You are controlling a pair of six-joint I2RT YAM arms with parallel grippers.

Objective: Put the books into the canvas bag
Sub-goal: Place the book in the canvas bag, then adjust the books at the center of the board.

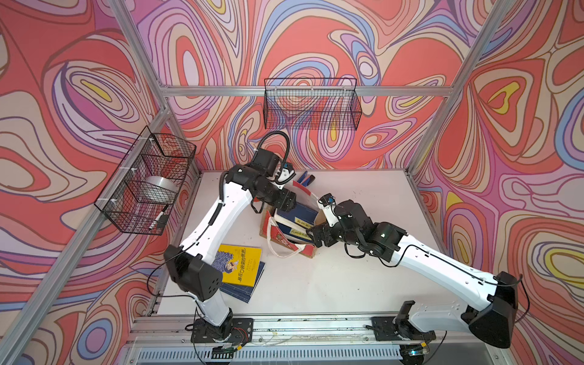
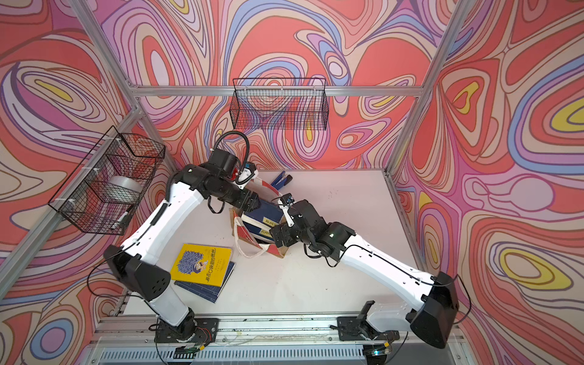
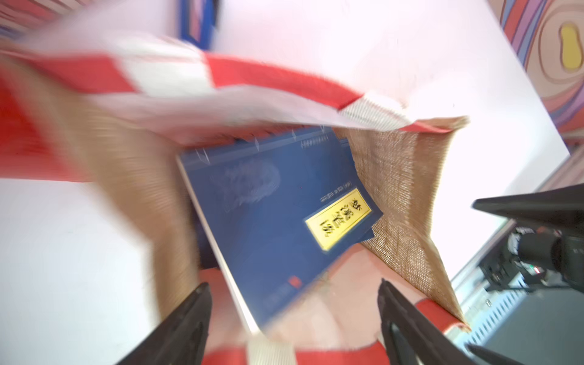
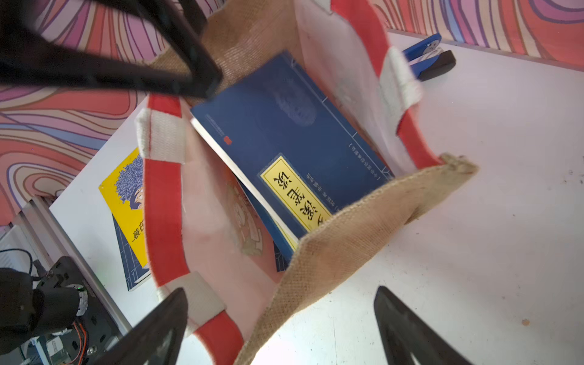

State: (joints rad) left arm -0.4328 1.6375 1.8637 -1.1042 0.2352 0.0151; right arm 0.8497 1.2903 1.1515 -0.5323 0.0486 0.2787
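Stapler [image 4: 428, 58] lies just beyond canvas bag [image 4: 363, 227].

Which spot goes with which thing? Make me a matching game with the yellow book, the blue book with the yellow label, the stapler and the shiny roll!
Things:
1. yellow book
2. navy book with the yellow label
3. blue stapler
4. silvery roll

Places:
A. in the wire basket on the side wall
B. inside the canvas bag
C. on the table, between the bag and the back wall
D. lying on top of another navy book

Pairs: 1-D, 2-B, 3-C, 4-A
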